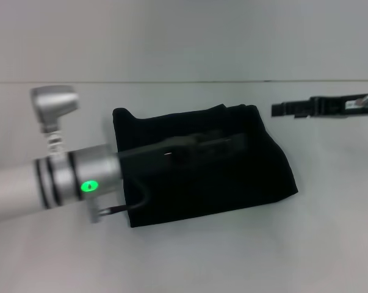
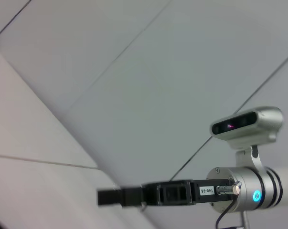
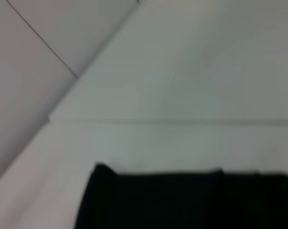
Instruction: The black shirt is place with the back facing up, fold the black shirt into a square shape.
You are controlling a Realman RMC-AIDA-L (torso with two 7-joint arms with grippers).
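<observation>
Black shirt: the black shirt [image 1: 202, 165] is laid on the white table [image 1: 184, 256], near the middle, and is already folded into a compact block, roughly four-sided and somewhat wider than deep; in the right wrist view its far edge [image 3: 182, 200] is seen as a straight dark band.

Long axis: the folded block is stretched left to right across the head view, with its right-hand side slanting down to a lower corner.

Left gripper: the left gripper [image 1: 217, 145] is reached out from the left and is held over the upper middle of the shirt, its body lying along the shirt's long axis. Black is set against black here, so it cannot be told whether the fingers are apart or together, but cloth is neither held nor touched.

Right gripper: the right gripper [image 1: 280, 110] is held level beyond the shirt's upper right corner, near it but apart from it, with its tip pointed toward the shirt. The same gripper [image 2: 110, 196] is seen side-on from the left wrist camera; whether its fingers are spread cannot be told.

Nearer arm: the left arm is judged the nearer, being directly above the cloth, while the right stands off to the side.

Stage: the folding is judged nearly complete; only a last squaring or a withdrawal seems left.
</observation>
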